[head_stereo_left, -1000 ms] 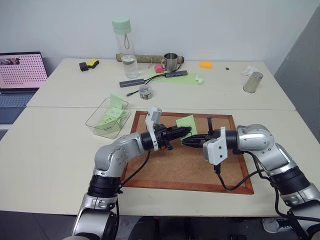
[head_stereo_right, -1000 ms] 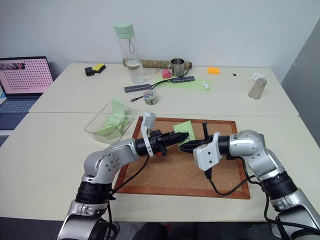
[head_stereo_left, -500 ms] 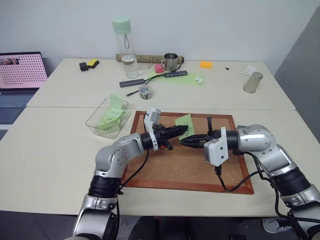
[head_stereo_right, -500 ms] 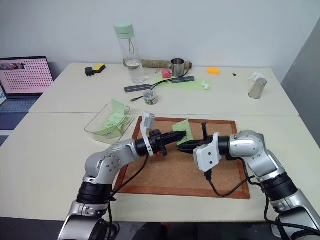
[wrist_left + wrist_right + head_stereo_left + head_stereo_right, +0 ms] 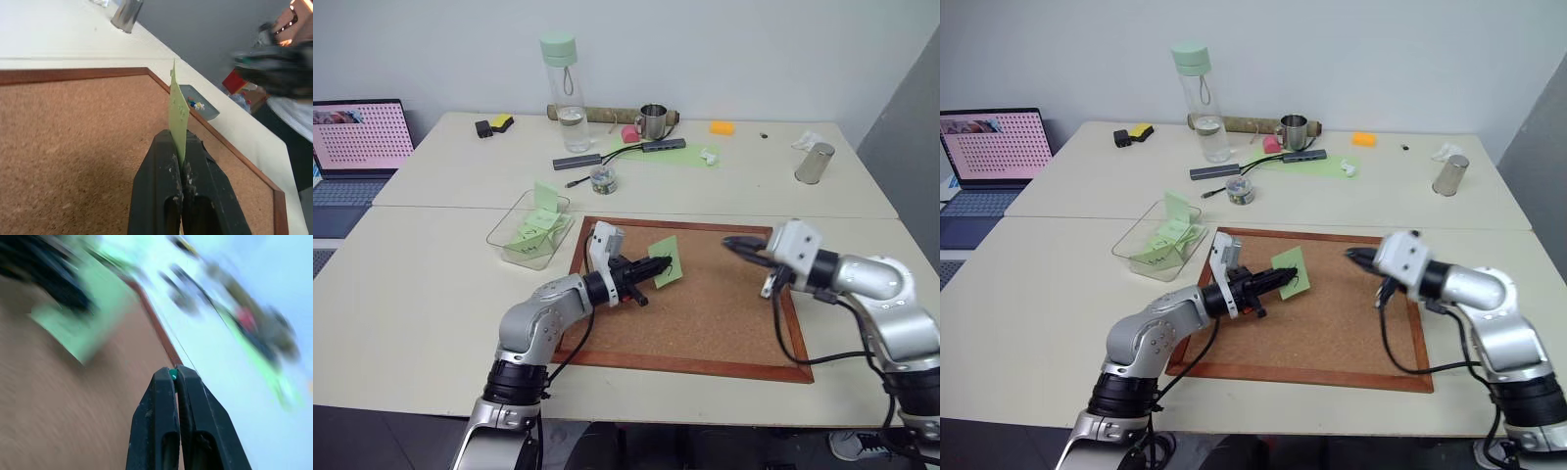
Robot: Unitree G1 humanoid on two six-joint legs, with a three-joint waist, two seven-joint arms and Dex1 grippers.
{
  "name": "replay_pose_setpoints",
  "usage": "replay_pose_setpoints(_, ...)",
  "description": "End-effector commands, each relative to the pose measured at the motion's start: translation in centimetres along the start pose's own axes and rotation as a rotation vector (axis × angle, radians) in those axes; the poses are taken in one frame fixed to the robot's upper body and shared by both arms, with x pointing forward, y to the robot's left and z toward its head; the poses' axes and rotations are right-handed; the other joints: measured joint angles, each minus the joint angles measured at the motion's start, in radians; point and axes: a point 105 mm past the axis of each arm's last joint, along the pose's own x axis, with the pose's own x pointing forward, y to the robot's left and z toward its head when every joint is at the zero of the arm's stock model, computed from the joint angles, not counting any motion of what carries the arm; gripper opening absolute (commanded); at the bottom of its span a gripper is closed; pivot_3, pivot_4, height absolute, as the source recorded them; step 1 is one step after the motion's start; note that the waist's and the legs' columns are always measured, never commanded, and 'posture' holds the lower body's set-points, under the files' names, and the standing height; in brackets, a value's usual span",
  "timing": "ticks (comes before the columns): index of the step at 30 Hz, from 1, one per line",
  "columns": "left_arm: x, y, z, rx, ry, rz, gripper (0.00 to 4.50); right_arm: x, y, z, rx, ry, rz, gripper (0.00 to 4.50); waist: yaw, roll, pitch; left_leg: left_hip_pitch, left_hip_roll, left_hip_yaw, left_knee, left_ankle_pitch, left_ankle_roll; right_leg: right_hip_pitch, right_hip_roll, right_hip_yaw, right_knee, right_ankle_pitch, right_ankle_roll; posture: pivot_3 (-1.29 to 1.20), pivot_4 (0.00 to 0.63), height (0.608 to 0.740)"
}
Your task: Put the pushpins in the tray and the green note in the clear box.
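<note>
A large wood-framed corkboard (image 5: 705,313) lies on a pale desk (image 5: 411,294). Above the board's middle, the left end effector (image 5: 658,265) holds its 2 black fingers pressed together on the lower edge of the green note (image 5: 666,261), a small light green square that stands tilted on edge, lifted off the cork. Toward the board's far right corner, the right end effector (image 5: 728,242) hovers with its fingers closed on a tiny dark green pushpin (image 5: 172,374), whose head peeks out at the fingertips in the right wrist view. The 2 end effectors are well apart. The clear box (image 5: 502,239) sits on the desk just beside the board's far left corner, with several green paper pieces inside it. In the left wrist view, the small dark grey tray (image 5: 208,108) lies on the desk just outside the board's frame, with something small and colourful in it, too small to identify.
</note>
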Motion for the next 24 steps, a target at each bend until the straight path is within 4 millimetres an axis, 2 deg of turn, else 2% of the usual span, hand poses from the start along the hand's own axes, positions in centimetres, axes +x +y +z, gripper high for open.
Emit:
replay_pose_setpoints(1, -0.2, -1.8, 1.4, 0.097, -0.027, -0.058, 0.05, -2.2, -3.3, -3.8, 0.174, 0.176, -0.242, 0.0, 0.0, 0.0, 0.0, 0.0, 0.0, 0.0, 0.0, 0.0, 0.0, 0.0, 0.0, 0.0, 0.0, 0.0, 0.0, 0.0, 0.15, 0.74)
replay_pose_setpoints(5, -0.6, -2.6, 1.9, 0.153, -0.014, -0.085, 0.05, -3.6, -4.2, -7.4, 0.319, 0.298, -0.354, 0.0, -0.002, 0.0, 0.0, 0.0, 0.0, 0.0, 0.0, 0.0, 0.0, 0.0, 0.0, 0.0, 0.0, 0.0, 0.0, 0.0, 0.15, 0.74)
replay_pose_setpoints(9, -0.8, -2.7, 1.9, 0.168, -0.004, -0.085, 0.05, -3.7, -4.6, -8.6, 0.385, 0.333, -0.396, 0.0, -0.003, 0.0, 0.0, 0.0, 0.0, 0.001, 0.0, -0.002, 0.003, 0.0, 0.0, 0.001, 0.0, 0.0, 0.0, 0.0, 0.15, 0.74)
replay_pose_setpoints(11, -0.8, -2.6, 1.9, 0.166, -0.008, -0.078, 0.0, -3.5, -4.7, -9.1, 0.408, 0.347, -0.405, 0.47, -0.005, 0.0, 0.0, 0.0, 0.0, 0.001, 0.0, -0.002, 0.004, 0.0, 0.001, 0.0, 0.0, 0.0, 0.0, 0.0, 0.15, 0.74)
replay_pose_setpoints(12, -0.9, -2.5, 2.0, 0.167, -0.01, -0.073, 0.0, -3.4, -4.7, -9.3, 0.414, 0.349, -0.407, 0.5, -0.006, 0.0, 0.0, 0.0, 0.0, 0.001, 0.0, -0.002, 0.004, 0.0, 0.001, 0.001, 0.0, 0.0, 0.0, 0.0, 0.15, 0.74)
replay_pose_setpoints(14, -1.0, -2.4, 2.0, 0.168, -0.015, -0.064, 0.0, -3.2, -4.8, -9.6, 0.425, 0.345, -0.417, 1.02, -0.009, 0.0, 0.0, 0.0, 0.0, 0.001, 0.0, -0.002, 0.004, 0.0, 0.001, 0.0, 0.0, 0.0, 0.0, 0.0, 0.15, 0.74)
replay_pose_setpoints(24, -1.4, -2.0, 1.9, 0.163, -0.021, -0.033, 0.0, -3.0, -5.4, -8.4, 0.417, 0.297, -0.422, 3.29, -0.01, 0.0, 0.0, 0.0, 0.0, 0.001, 0.0, -0.002, 0.004, 0.0, 0.001, 0.001, 0.0, 0.0, 0.0, 0.0, 0.15, 0.74)
